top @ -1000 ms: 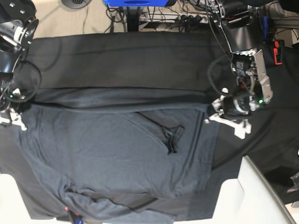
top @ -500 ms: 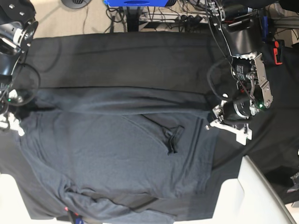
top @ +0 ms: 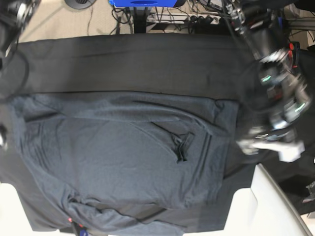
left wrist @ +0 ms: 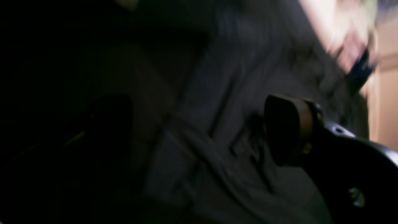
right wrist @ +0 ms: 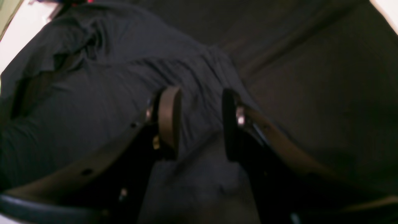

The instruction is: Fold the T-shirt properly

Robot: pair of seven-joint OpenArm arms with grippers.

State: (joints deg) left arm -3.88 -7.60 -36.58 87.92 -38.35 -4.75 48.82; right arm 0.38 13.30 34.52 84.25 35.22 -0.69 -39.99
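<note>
The dark slate-grey T-shirt (top: 118,157) lies spread on the table, with its collar (top: 182,147) near the middle and bunched folds along its near edge. My left gripper (top: 269,146) is motion-blurred just off the shirt's right edge. In the left wrist view its fingers (left wrist: 287,130) stand wide apart over shirt fabric (left wrist: 217,124) and hold nothing. My right gripper (right wrist: 199,124) is open over the shirt's edge (right wrist: 93,93), with nothing between its fingers (right wrist: 169,121). In the base view it is almost out of frame at the left edge.
The blacker table covering cloth (top: 147,64) extends beyond the shirt at the back and right. White surfaces show at the front right (top: 275,206) and front left (top: 7,196). Cables and a blue object (top: 142,2) lie beyond the table's far edge.
Both arms have swung outward, the left gripper to the right and towards the front. The shirt's back edge has dropped from a raised fold and now lies wider and flatter.
</note>
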